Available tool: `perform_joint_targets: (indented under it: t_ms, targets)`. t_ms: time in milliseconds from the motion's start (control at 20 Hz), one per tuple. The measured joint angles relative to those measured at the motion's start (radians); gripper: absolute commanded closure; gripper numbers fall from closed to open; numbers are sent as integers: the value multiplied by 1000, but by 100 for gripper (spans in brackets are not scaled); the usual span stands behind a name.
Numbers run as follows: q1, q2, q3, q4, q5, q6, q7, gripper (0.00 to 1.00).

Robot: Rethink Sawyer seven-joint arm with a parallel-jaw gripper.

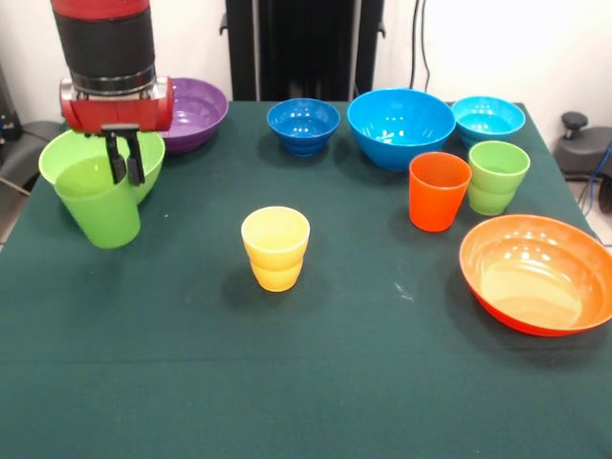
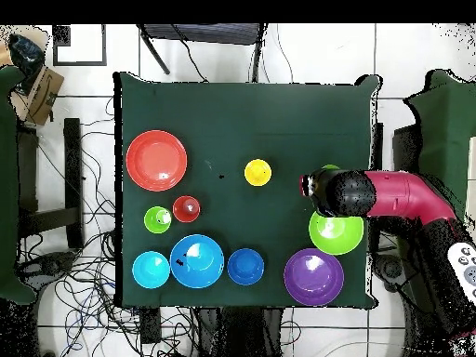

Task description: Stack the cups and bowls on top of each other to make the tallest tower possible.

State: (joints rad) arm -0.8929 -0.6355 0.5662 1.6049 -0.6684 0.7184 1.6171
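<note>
The tabletop [image 1: 316, 392] is covered in dark green cloth, and nothing on it is stacked yet, so the tower has not been started. The arm [image 1: 103, 43] comes down over one end of it. Of the bowls, the orange bowl [image 1: 537, 273] lies alone at the opposite end; the big blue bowl [image 1: 401, 126] sits in the back row between the dark blue bowl [image 1: 303, 124] and the turquoise bowl [image 1: 488, 119]; the purple bowl [image 1: 194, 113] and the lime green bowl [image 1: 62, 153] are close beside the arm.

Among the cups, the green cup [image 1: 98, 205] hangs from the gripper, off the table, in front of the lime bowl. The orange cup [image 1: 439, 190] and the light green cup [image 1: 497, 176] stand side by side; the yellow cup [image 1: 275, 248] stands alone mid-table.

The pincer [image 1: 125, 161] hangs at the green cup's right rim, its two black fingers close together, seemingly straddling the cup wall. They pinch it. The cup leans a little, its axis left of the fingers.
</note>
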Motion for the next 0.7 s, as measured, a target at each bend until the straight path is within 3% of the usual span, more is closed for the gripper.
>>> perform_joint_targets:
  t_ms: [450,700]
  targets:
    - [42,-93,0,60,39,-2,0,100]
    - [100,-145,-7,98,48,-27,0,100]
